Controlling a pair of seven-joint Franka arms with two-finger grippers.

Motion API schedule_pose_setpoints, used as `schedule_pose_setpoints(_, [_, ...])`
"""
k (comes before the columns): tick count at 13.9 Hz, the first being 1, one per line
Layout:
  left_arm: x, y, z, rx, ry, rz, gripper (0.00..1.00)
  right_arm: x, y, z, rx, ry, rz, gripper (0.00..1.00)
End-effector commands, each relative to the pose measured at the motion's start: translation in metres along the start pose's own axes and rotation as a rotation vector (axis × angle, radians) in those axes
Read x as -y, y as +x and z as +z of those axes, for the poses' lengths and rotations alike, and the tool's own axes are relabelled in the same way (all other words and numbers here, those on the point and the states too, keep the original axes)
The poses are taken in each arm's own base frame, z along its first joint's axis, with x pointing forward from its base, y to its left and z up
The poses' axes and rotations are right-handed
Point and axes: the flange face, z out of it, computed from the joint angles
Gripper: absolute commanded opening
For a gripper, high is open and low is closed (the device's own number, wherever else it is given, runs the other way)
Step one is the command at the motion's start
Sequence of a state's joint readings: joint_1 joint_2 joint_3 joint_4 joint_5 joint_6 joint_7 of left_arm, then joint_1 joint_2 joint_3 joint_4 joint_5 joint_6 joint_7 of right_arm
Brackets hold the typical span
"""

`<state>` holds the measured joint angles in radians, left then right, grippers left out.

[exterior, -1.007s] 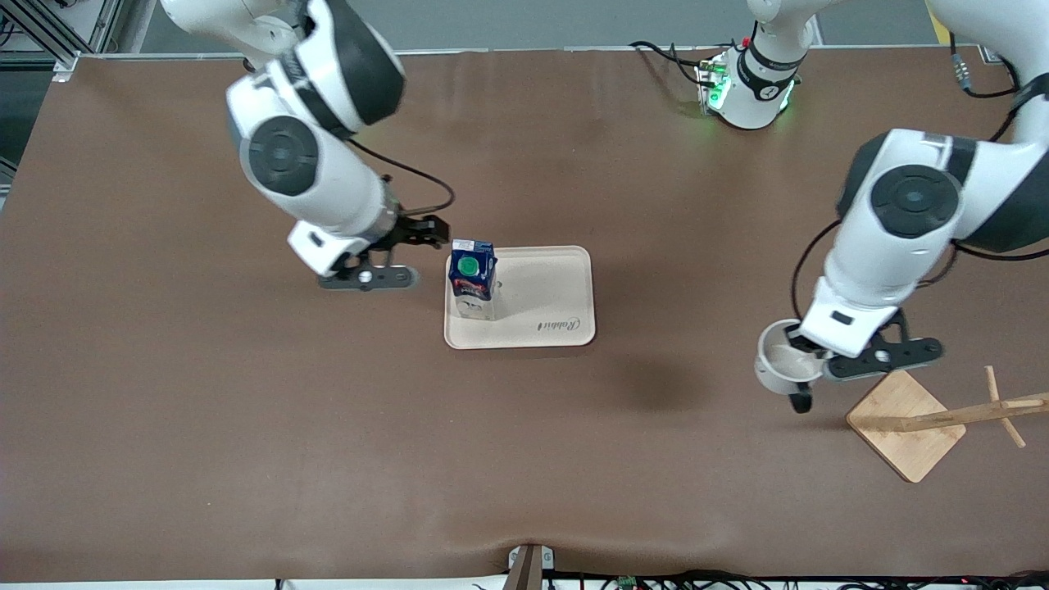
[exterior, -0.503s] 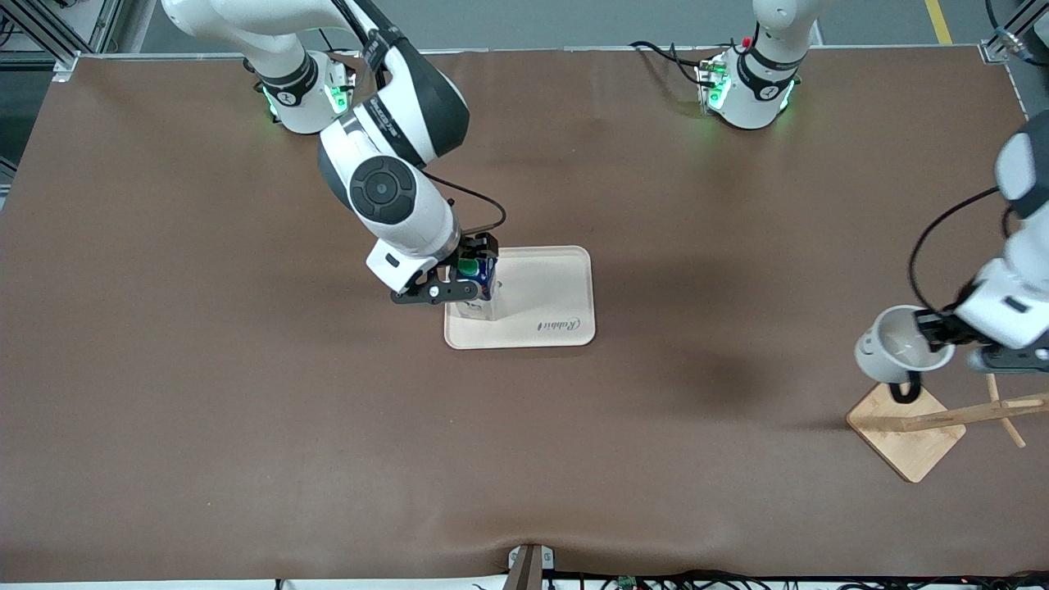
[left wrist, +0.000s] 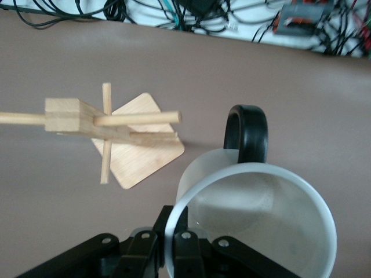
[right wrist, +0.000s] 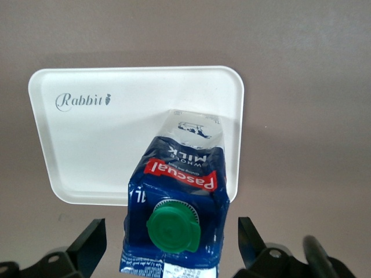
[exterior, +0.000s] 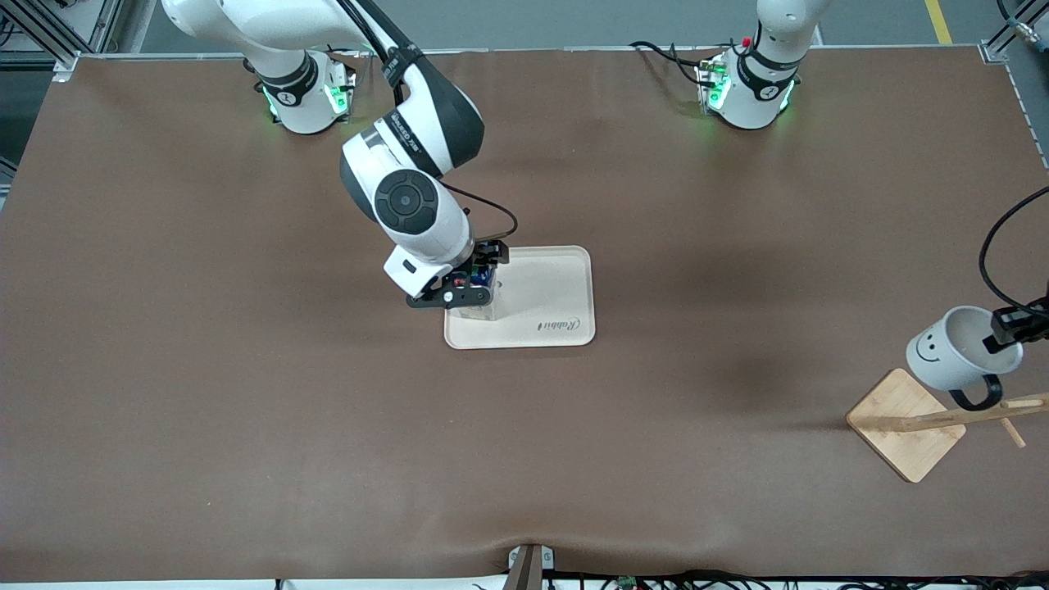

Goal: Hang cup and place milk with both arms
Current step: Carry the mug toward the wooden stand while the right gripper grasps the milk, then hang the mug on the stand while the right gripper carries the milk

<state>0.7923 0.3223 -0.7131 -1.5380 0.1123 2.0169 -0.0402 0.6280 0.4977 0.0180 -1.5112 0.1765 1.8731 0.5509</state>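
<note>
Left claw (left wrist: 168, 243) is pinching the cup (exterior: 955, 359) by its rim, mouth tilted sideways, handle (exterior: 975, 398) hanging just above a peg of the wooden rack (exterior: 910, 426) at the left arm's end of the tabletop (exterior: 246, 410) — likely so the loop can slide onto the peg. Right claw (right wrist: 171, 243) is spread, straddling the milk (right wrist: 174, 208), which is standing upright on the tray (exterior: 557, 295) at the corner toward the right arm's end — either just set down or about to be gripped.
</note>
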Motion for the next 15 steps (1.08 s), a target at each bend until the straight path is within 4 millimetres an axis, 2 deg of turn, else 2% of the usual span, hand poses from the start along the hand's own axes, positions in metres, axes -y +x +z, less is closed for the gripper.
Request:
schedule_pose_setpoints(1, [0.008,0.007,-0.006,-0.042,-0.059,-0.052,0.0,0.006,-0.002,0.018,0.004,-0.021,0.023,1.0])
schedule_pose_setpoints(3, [0.017,0.008,-0.002,-0.051,-0.066,-0.079,0.0,0.011,-0.006,0.03,0.018,-0.034,0.077,1.0])
schedule_pose_setpoints(4, [0.032,0.008,-0.001,-0.056,-0.067,-0.11,0.0,0.008,-0.005,0.033,0.028,-0.041,0.082,0.82])
schedule_pose_setpoints(5, [0.036,0.008,0.005,-0.052,-0.08,-0.119,0.0,0.003,-0.003,0.033,0.036,-0.042,0.095,0.15])
schedule_pose_setpoints(6, [0.039,0.007,0.007,-0.047,-0.099,-0.137,0.0,0.001,-0.001,0.032,0.036,-0.042,0.098,0.0])
schedule_pose_setpoints(8, [0.045,0.006,0.01,-0.042,-0.126,-0.163,0.0,0.002,0.0,0.021,0.021,-0.029,0.096,0.0])
schedule_pose_setpoints(10, [0.061,0.005,0.021,-0.028,-0.136,-0.184,0.0,-0.006,0.003,-0.005,0.023,-0.007,0.106,0.0])
schedule_pose_setpoints(13, [0.063,0.003,0.03,-0.012,-0.141,-0.186,0.0,-0.041,0.01,-0.08,0.127,0.028,0.153,0.0])
schedule_pose_setpoints(14, [0.063,0.002,0.032,-0.009,-0.141,-0.189,0.0,-0.058,0.012,-0.102,0.148,0.041,0.169,0.0])
schedule_pose_setpoints(15, [0.065,0.0,0.035,-0.001,-0.139,-0.193,0.0,-0.09,0.018,-0.121,0.154,0.055,0.199,0.0])
